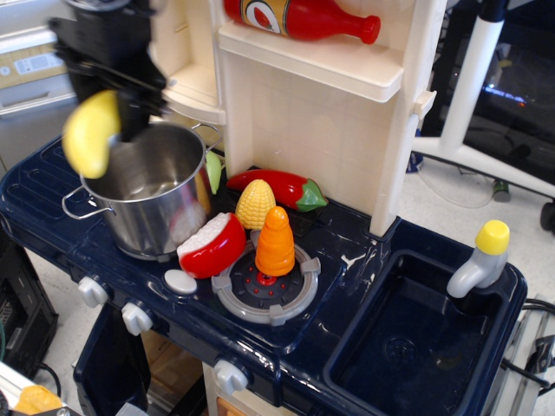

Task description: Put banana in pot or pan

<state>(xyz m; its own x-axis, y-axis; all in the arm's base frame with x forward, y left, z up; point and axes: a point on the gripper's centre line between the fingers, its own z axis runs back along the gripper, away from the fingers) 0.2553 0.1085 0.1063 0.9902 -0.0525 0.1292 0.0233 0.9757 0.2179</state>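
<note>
The shiny steel pot (pixel 156 186) stands on the left of the dark blue toy stove, empty inside. My black gripper (pixel 121 108) hangs just above the pot's far left rim, blurred by motion. It is shut on the yellow banana (pixel 91 134), which hangs down over the pot's left rim. The fingertips are hard to make out in the blur.
To the right of the pot lie a red and white toy slice (pixel 212 245), an orange carrot (pixel 276 243) on the burner, a yellow corn cob (pixel 255 204) and a red pepper (pixel 277 186). A cream cabinet (pixel 312 113) with a ketchup bottle (pixel 299 17) rises behind. A sink (pixel 416 338) is at the right.
</note>
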